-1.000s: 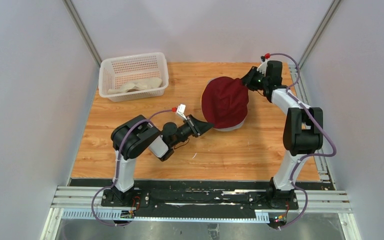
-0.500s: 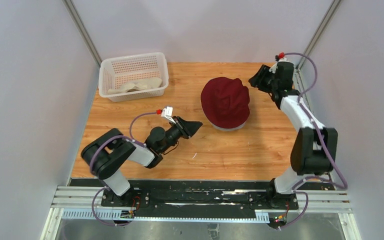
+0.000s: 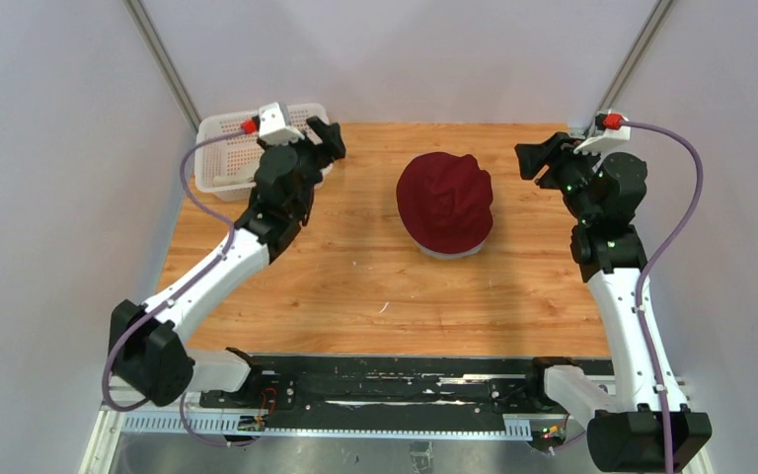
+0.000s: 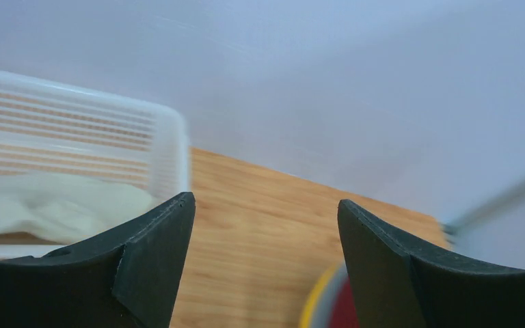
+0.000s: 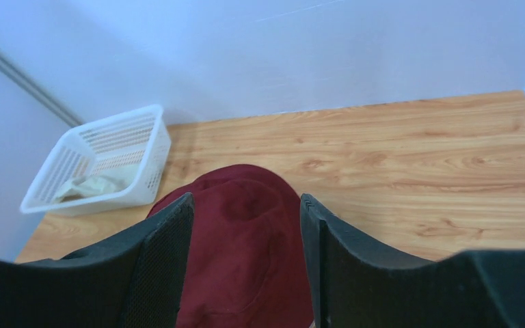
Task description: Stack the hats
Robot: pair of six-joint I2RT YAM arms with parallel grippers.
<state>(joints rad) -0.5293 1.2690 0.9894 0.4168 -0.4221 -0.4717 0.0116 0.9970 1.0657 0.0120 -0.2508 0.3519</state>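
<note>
**One more hat to fetch**

One dark red hat (image 3: 444, 200) sits on top of the pile, near the middle of the counter (image 3: 375, 286) and toward its back edge. A thin yellow brim (image 4: 312, 301) peeks out from under it, so other hats seem to be below. The beige hat (image 4: 48, 205) is not on the pile yet. It lies crumpled in the white basket (image 3: 219, 133) at the back left corner.

The left hand (image 4: 265, 202) is up over the right end of the basket. Its two fingers are wide apart and hold nothing. The right hand (image 5: 247, 198) is near the back right corner and looks at the red hat. Its fingers are apart too, with nothing between them.

I think the job now is to get the beige hat. The left hand should go straight down inside the basket and not bump the wall. It should pinch a good fold of cloth, then lift high so the brim does not catch on the rim. The hat should then land right over the red one, top over top.

The hats are soft and floppy, so they sag and wrinkle when pinched. The red one is round like a dome with creases. The basket is hard plastic full of small holes. The counter is smooth wood.
</note>
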